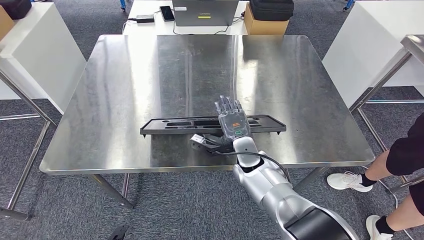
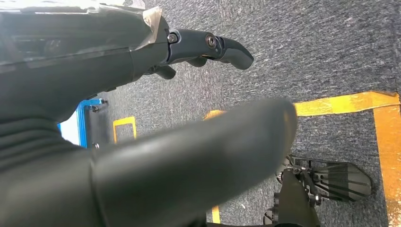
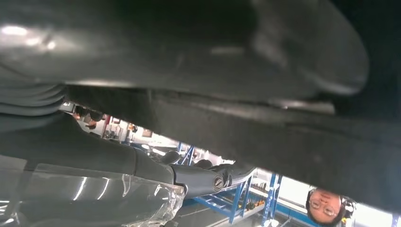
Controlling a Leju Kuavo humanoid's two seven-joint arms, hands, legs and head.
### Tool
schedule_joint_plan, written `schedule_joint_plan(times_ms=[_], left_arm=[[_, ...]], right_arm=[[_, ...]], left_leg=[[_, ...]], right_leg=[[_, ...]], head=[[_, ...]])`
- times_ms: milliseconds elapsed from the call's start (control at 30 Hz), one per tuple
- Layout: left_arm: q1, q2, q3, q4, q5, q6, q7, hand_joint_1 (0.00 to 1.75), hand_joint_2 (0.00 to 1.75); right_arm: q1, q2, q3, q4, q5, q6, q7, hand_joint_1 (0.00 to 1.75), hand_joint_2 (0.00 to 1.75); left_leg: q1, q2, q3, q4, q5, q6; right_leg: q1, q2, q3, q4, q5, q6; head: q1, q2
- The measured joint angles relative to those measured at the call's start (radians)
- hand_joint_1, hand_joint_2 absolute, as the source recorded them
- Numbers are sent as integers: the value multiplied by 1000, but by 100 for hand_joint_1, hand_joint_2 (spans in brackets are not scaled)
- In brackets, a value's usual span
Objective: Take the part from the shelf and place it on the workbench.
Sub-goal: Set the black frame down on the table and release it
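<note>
Right robot hand (image 1: 231, 121) is open at the part (image 1: 170, 125) (no legible lettering) on the workbench (image 1: 125, 75).

My head camera looked forward and down from high up onto the steel workbench (image 1: 150, 80), my right hand (image 1: 231, 125) reaching in at its near edge. My right wrist camera sat pressed close behind that same right hand (image 3: 203, 177), sharing it with the head view. My left wrist camera pointed down past my left hand (image 2: 142, 156) at grey carpet (image 2: 307, 52), away from the workbench.
</note>
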Motion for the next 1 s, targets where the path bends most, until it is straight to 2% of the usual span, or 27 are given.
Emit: schedule_joint_plan(times_ms=[267,1000], left_arm=[[3,2,15,0,0,2,0,0,0],[3,6,29,0,0,2,0,0,0]], right_arm=[[4,28,-62,27,-147,161,-85,0,0],[5,44,-96,53,-156,168,-92,0,0]], left_leg=[[0,0,0,0,0,0],[0,0,0,0,0,0]], right_leg=[[0,0,0,0,0,0],[0,0,0,0,0,0]], head=[[0,0],[0,0]])
